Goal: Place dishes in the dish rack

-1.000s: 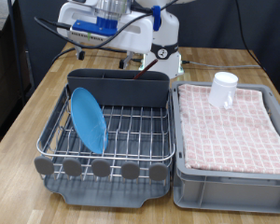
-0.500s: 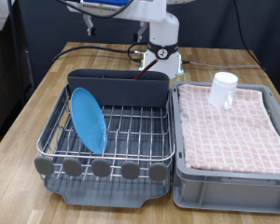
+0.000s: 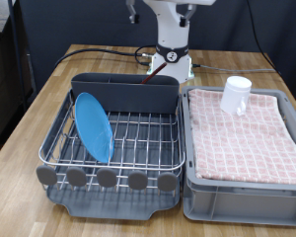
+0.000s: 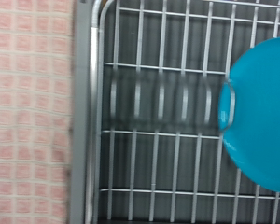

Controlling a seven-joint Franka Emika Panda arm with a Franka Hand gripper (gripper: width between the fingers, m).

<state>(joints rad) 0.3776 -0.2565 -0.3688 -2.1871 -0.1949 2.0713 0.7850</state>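
The dish rack (image 3: 148, 144) sits on the table in the exterior view's left half, with its grey cutlery compartment (image 3: 124, 93) at the back. A bright-blue plate (image 3: 93, 125) stands on edge among the wires on the rack's left side. A small white cup (image 3: 237, 95) stands upside down on the pink checked cloth, apart from the rack. The wrist view looks straight down on the rack wires (image 4: 159, 103), with the blue plate (image 4: 261, 121) at one side. My gripper's fingers show only at the very top of the exterior view; the arm reaches off the exterior view's top.
A grey bin (image 3: 247, 183) lined with pink checked cloth (image 3: 245, 133) stands right of the rack and also shows in the wrist view (image 4: 28, 103). The robot base (image 3: 171, 54) and black cables (image 3: 99, 51) lie behind the rack on the wooden table (image 3: 30, 118).
The arm has lifted from above the back of the rack up to the exterior view's top. The plate and the cup have not moved.
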